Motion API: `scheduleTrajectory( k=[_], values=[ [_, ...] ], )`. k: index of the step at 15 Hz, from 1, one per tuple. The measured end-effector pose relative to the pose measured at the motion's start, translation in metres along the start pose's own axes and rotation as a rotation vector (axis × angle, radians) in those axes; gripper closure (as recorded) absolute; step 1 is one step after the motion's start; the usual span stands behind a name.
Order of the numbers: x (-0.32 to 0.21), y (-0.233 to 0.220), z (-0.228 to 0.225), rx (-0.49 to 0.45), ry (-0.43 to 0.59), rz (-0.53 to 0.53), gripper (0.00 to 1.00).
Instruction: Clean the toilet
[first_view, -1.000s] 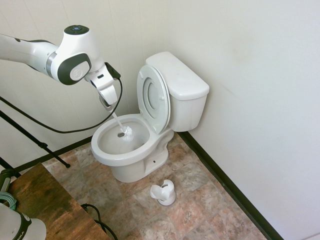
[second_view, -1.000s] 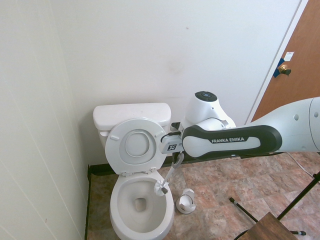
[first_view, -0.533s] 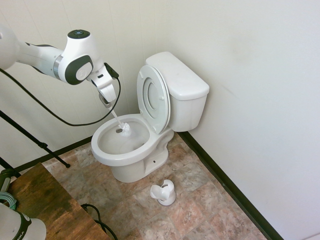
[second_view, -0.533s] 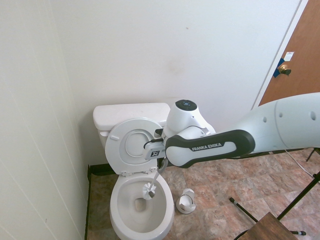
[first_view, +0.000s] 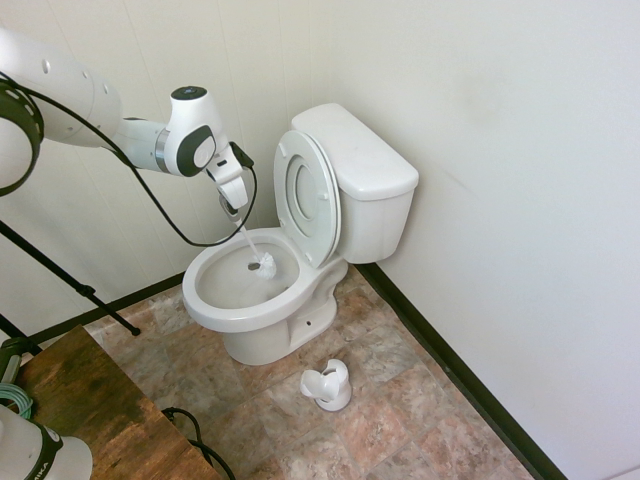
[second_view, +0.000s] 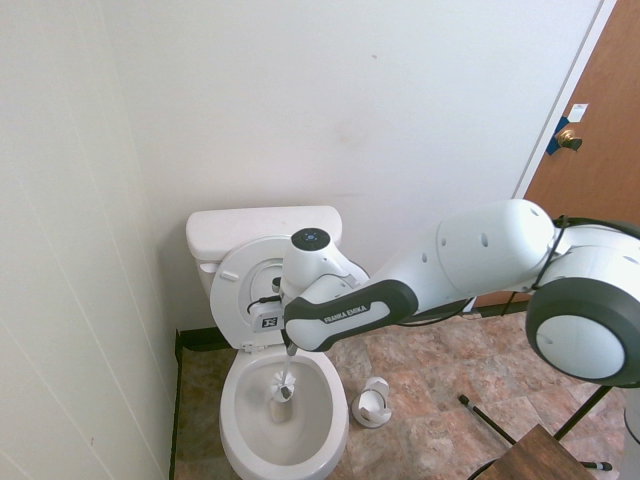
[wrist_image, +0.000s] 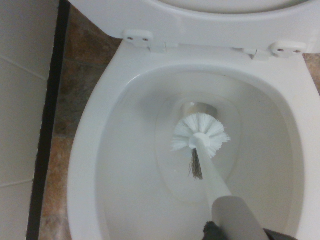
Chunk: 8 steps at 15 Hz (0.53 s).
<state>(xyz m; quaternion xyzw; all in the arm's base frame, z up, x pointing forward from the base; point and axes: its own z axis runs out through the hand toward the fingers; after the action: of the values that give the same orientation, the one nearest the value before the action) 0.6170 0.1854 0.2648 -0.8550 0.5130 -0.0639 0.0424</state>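
Gripping a white toilet brush (first_view: 264, 266), the tool (first_view: 233, 204) is clamped on its handle, bristles inside the toilet (first_view: 250, 310) bowl.

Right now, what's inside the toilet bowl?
In the toilet bowl: a white brush head near the drain opening. End effector holds its handle. The drain's depths are hidden.

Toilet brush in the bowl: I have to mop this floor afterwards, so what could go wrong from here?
1. The brush head sits low in the toilet bowl near the drain; quick scrubbing might flick water over the rim onto the floor tiles.
2. The raised seat stands close behind the hand; a backward stroke could knock it.
3. The brush holder stands apart from the bowl, so the return trip may drip.
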Motion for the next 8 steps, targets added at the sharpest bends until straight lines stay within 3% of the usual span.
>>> scheduleTrajectory(
  k=[8],
  values=[
    [-0.001, -0.037, 0.067, -0.033, 0.050, 0.031, 1.00]
  ],
)
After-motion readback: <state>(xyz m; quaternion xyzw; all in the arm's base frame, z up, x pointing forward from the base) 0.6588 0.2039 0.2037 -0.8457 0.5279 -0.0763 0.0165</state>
